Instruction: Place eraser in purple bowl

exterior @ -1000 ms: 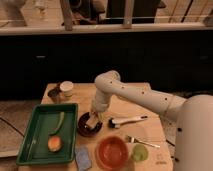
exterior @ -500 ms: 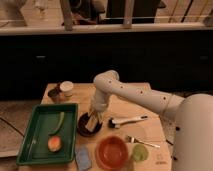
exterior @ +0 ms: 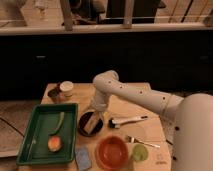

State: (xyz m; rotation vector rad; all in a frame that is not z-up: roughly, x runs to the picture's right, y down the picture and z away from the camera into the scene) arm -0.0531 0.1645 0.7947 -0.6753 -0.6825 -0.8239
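Note:
The purple bowl (exterior: 83, 129) sits on the wooden table just right of the green tray. A pale tan block, the eraser (exterior: 91, 126), shows inside the bowl. My gripper (exterior: 95, 113) hangs at the end of the white arm, which reaches in from the right. It is directly over the bowl's far side, just above the eraser. I cannot tell whether it still touches the eraser.
A green tray (exterior: 31, 131) at the left holds a green pepper (exterior: 58, 122) and an orange fruit (exterior: 54, 143). An orange bowl (exterior: 111, 152), a blue-grey pad (exterior: 83, 158) and a green item (exterior: 140, 152) lie at the front. A brush (exterior: 125, 120), a fork (exterior: 142, 143) and a jar (exterior: 66, 89) are nearby.
The gripper has stayed just above the bowl. The tan block now shows lower in the bowl than the gripper.

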